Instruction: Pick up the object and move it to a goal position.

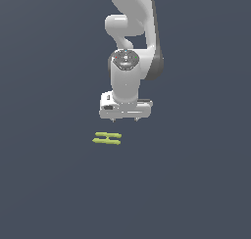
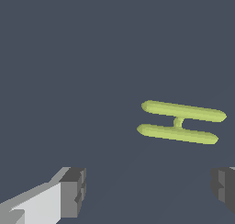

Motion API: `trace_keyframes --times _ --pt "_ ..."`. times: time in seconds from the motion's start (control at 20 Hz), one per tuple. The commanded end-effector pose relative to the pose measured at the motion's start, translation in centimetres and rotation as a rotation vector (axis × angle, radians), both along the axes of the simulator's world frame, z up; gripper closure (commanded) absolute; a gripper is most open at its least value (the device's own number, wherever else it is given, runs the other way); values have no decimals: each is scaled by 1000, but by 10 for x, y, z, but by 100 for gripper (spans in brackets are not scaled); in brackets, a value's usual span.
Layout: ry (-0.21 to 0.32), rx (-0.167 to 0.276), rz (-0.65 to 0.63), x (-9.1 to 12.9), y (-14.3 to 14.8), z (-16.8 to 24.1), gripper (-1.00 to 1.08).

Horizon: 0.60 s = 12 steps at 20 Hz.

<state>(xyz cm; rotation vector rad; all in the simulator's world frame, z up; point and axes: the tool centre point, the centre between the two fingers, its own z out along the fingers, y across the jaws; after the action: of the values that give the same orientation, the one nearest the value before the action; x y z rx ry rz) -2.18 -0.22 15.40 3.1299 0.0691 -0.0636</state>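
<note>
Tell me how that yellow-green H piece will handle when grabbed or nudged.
The H piece looks rigid and probably light, given its thin bars. Lying flat on two joined bars, it should slide or pivot, not roll. Rounded bars may slip in the open pincer.

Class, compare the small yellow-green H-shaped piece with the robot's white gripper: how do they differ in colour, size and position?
The yellow-green H-shaped piece is bright; the white gripper has dark fingertips. The piece is narrower than the gripper's open jaws. The piece lies flat on the floor; the gripper hangs above, offset toward the exterior view's right. Neither touches the other.
</note>
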Motion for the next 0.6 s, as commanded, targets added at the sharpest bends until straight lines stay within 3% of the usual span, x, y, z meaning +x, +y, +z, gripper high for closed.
trace_keyframes --times 0.0,0.55 --pt "0 0 0 0 0 0 -92" --pt "-6 29 -28 5 13 12 -92"
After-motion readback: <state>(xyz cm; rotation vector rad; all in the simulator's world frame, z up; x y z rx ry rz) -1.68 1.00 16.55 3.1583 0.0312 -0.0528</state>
